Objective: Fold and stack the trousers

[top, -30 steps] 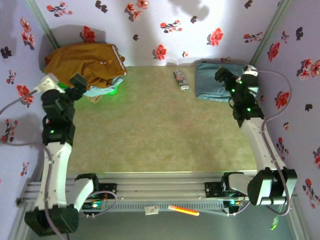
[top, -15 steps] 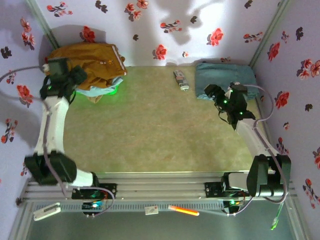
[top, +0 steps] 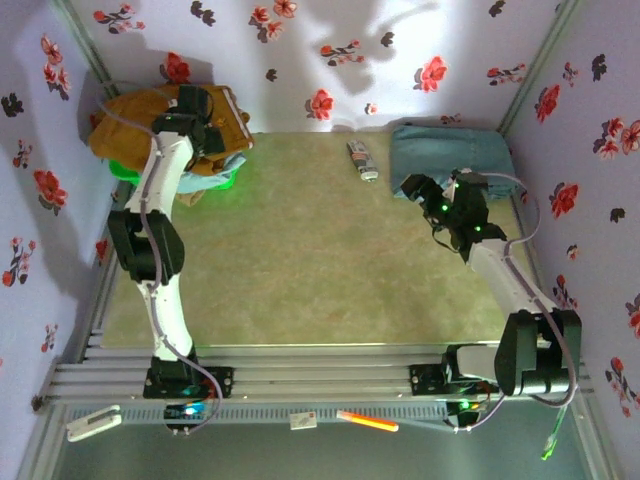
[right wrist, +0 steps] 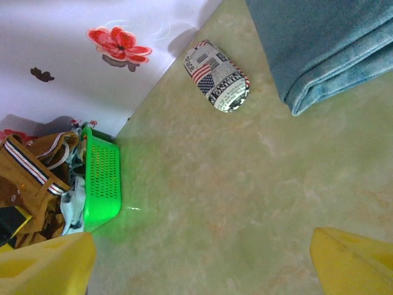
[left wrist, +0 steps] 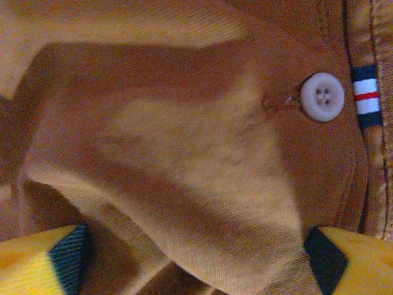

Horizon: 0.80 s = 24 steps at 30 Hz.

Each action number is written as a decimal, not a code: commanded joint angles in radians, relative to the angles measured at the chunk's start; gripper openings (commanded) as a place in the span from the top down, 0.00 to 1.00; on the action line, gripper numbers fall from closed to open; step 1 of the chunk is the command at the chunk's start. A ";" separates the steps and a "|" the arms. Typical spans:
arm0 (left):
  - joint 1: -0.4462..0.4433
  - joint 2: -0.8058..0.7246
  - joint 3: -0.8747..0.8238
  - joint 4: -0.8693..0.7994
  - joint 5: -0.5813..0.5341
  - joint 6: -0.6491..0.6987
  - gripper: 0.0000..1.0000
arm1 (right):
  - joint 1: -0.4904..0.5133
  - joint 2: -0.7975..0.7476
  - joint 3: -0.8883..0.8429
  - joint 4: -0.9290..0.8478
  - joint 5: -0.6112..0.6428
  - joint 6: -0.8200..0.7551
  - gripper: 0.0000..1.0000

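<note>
The mustard-brown trousers (top: pixel 130 120) lie bunched on a green basket (top: pixel 228 181) in the far left corner. My left gripper (top: pixel 203 108) hangs right over them. In the left wrist view the trousers (left wrist: pixel 184 141) fill the frame, with a pale button (left wrist: pixel 322 96) and a striped tag at the waistband. The left gripper (left wrist: pixel 196 261) is open, its yellow fingertips (left wrist: pixel 37 261) wide apart with a fold of cloth between them. My right gripper (top: pixel 415 188) hovers open above bare table, at the near edge of the folded blue cloth. Its fingertips (right wrist: pixel 353 261) hold nothing.
A folded blue cloth (top: pixel 450 150) lies at the far right, also seen as blue cloth (right wrist: pixel 319 43). A flag-patterned pouch (top: pixel 362 160) sits at the back middle. The basket (right wrist: pixel 101 178) holds other clothes under the trousers (right wrist: pixel 24 178). Floral walls close three sides.
My left arm swung from the left edge up and over the trousers pile. My right gripper dropped from the blue cloth towards the table's middle.
</note>
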 commanded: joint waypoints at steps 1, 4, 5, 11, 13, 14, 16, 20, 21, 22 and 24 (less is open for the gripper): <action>0.014 0.067 0.039 -0.025 -0.068 0.045 0.28 | 0.006 -0.045 -0.003 -0.039 -0.008 -0.033 0.08; 0.015 0.084 0.041 -0.021 -0.107 0.076 0.73 | 0.005 -0.066 0.010 -0.074 -0.002 -0.053 0.08; 0.016 0.081 0.036 -0.021 -0.119 0.087 0.87 | 0.005 -0.071 0.016 -0.089 -0.001 -0.061 0.08; 0.007 -0.062 -0.060 0.084 -0.128 0.116 1.00 | 0.003 -0.094 0.033 -0.112 0.015 -0.074 0.08; -0.020 -0.131 -0.066 0.107 -0.117 0.135 1.00 | 0.002 -0.083 0.042 -0.112 0.015 -0.072 0.09; -0.044 -0.160 -0.052 0.104 -0.118 0.147 1.00 | 0.003 -0.079 0.047 -0.110 0.013 -0.071 0.09; -0.089 -0.207 -0.017 0.094 -0.116 0.163 1.00 | 0.003 -0.065 0.053 -0.100 0.009 -0.065 0.10; -0.180 -0.283 0.054 0.058 -0.087 0.157 1.00 | 0.003 -0.043 0.064 -0.072 -0.002 -0.044 0.11; -0.202 -0.298 0.065 0.054 -0.077 0.157 1.00 | 0.004 -0.039 0.067 -0.067 -0.003 -0.042 0.12; -0.237 -0.316 0.072 0.054 -0.073 0.157 1.00 | 0.004 -0.037 0.071 -0.066 -0.003 -0.042 0.12; -0.298 -0.345 0.080 0.063 -0.043 0.162 1.00 | 0.005 -0.032 0.077 -0.066 -0.001 -0.046 0.12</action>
